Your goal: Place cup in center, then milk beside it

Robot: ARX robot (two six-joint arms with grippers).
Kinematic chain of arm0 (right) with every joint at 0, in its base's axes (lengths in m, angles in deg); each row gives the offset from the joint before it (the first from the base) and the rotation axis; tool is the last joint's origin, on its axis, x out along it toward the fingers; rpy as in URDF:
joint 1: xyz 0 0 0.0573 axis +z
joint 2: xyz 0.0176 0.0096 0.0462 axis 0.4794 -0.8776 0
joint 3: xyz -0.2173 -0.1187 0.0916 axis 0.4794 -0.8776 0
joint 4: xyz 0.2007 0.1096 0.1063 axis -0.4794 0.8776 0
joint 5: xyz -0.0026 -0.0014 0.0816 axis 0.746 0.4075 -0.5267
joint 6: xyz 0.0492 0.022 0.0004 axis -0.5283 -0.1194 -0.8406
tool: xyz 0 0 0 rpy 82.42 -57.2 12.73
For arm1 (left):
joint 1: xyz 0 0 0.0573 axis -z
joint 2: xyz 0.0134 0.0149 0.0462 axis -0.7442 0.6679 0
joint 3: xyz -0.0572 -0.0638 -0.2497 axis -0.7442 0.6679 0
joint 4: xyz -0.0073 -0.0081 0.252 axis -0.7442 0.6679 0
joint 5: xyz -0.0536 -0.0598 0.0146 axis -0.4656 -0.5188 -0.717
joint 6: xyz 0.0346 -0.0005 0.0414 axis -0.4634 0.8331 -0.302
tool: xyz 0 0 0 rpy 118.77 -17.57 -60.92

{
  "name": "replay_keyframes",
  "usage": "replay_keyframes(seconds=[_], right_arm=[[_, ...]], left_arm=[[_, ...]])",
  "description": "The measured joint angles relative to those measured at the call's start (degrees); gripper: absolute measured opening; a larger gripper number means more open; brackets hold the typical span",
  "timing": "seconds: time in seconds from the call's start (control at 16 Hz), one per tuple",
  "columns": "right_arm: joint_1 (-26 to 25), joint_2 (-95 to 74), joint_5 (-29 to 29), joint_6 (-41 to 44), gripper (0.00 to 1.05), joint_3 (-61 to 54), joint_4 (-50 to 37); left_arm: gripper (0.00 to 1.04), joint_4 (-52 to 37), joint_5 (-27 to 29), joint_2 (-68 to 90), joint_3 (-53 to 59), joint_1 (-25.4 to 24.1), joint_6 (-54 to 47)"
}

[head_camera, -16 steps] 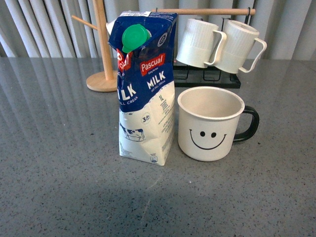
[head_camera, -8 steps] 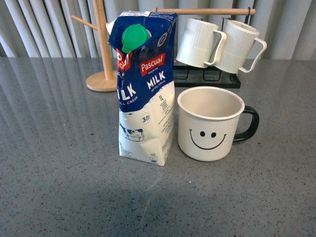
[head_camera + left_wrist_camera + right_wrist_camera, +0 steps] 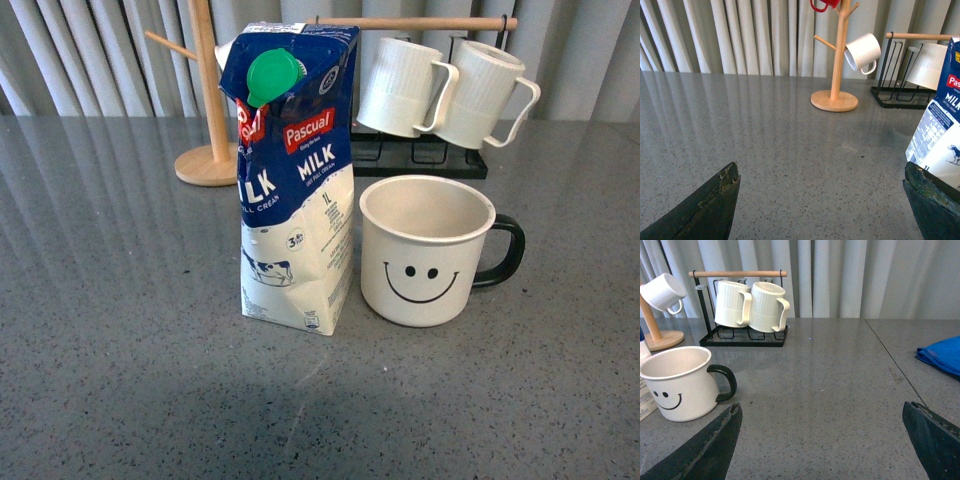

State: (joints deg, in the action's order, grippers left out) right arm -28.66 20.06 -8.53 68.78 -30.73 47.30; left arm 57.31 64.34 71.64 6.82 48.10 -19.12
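You see the smiley mug (image 3: 427,250) upright mid-table, the Pascual milk carton (image 3: 295,180) upright just beside it; left gripper (image 3: 822,200) and right gripper (image 3: 822,440) both spread wide, empty.

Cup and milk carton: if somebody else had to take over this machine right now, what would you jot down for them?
Left gripper: open, holding nothing, near the milk's side.
Right gripper: open, holding nothing, off to the cup's handle side.
Cup: upright on the grey table, about mid-table in the front view, smiley toward the robot, handle pointing to its right.
Milk: standing upright on the cup's left, close beside it; whether they touch is unclear.
Done: both placements look finished.
Left: apparently nothing but a check.
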Motion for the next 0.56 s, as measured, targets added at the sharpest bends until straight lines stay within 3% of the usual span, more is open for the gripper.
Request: replay_keyframes(seconds=[0.56], right_arm=[[0.00, 0.00, 0.00, 0.00, 0.98, 0.00, -0.02]], left_arm=[[0.98, 0.00, 0.00, 0.00, 0.00, 0.00, -0.02]])
